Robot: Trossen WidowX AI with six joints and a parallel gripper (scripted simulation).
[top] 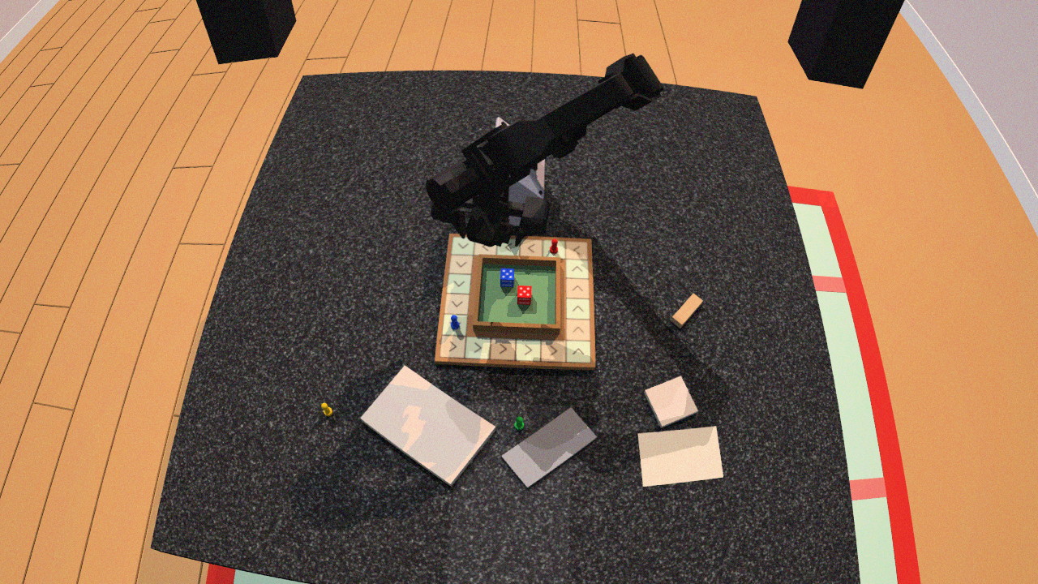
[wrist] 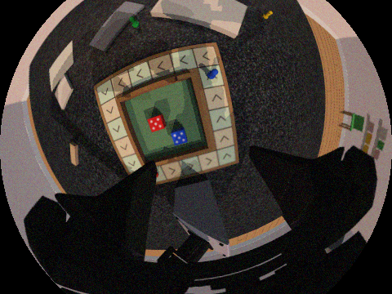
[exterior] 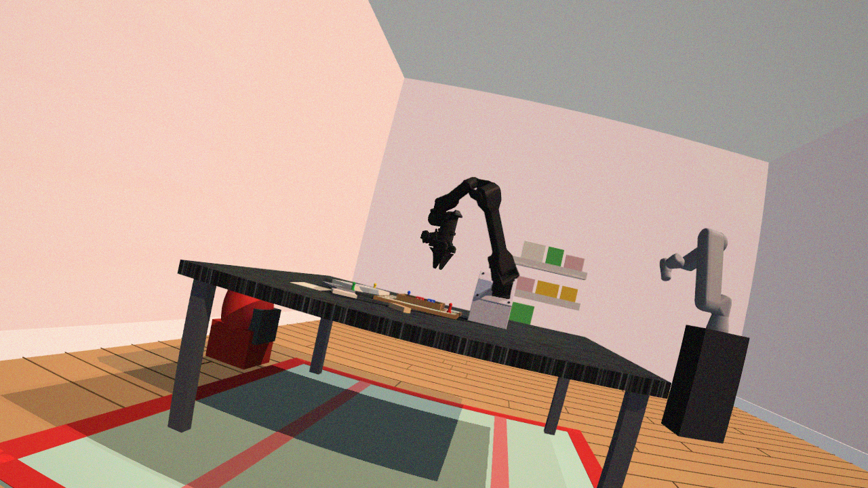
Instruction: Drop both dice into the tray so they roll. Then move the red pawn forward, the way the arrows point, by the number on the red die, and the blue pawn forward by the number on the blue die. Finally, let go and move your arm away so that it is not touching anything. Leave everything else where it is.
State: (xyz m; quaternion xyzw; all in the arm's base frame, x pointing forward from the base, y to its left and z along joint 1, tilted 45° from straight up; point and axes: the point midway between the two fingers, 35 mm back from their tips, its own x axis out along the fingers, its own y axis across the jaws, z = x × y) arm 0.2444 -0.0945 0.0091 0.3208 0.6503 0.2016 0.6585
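The square game board (top: 515,361) (wrist: 163,65) (exterior: 418,303) has a ring of arrow squares around a wooden tray (top: 516,331) (wrist: 202,114) lined with green felt. The blue die (top: 506,276) (wrist: 179,137) and the red die (top: 524,294) (wrist: 156,123) lie in the tray, apart from each other. The red pawn (top: 553,246) (exterior: 449,305) stands on the board's far row. The blue pawn (top: 455,322) (wrist: 212,73) stands on the left column near the front corner. My gripper (top: 487,230) (exterior: 441,261) (wrist: 204,158) is open and empty, well above the board's far edge, touching nothing.
A yellow pawn (top: 326,410) (wrist: 267,15) and a green pawn (top: 519,422) (wrist: 134,22) stand on the table in front of the board. Several flat cards (top: 428,424) (top: 549,444) (top: 679,455) lie there too. A small wooden block (top: 686,310) lies to the right.
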